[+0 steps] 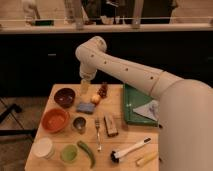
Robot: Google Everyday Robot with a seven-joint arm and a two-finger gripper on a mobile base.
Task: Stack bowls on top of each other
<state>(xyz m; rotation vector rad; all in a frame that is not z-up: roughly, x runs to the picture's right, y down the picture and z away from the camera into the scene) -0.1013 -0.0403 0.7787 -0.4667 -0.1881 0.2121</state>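
The dark maroon bowl sits at the table's far left. In front of it, a little to the left, lies the larger orange-red bowl; the two are apart, both upright. My arm reaches in from the right and bends down at the back of the table. The gripper hangs just right of the maroon bowl, above the table's back edge. It looks open with nothing in it.
A blue sponge, an orange fruit, a metal cup, a fork and a brown bar fill the middle. A green tray stands right. A white container, green cup, green pepper and brush line the front.
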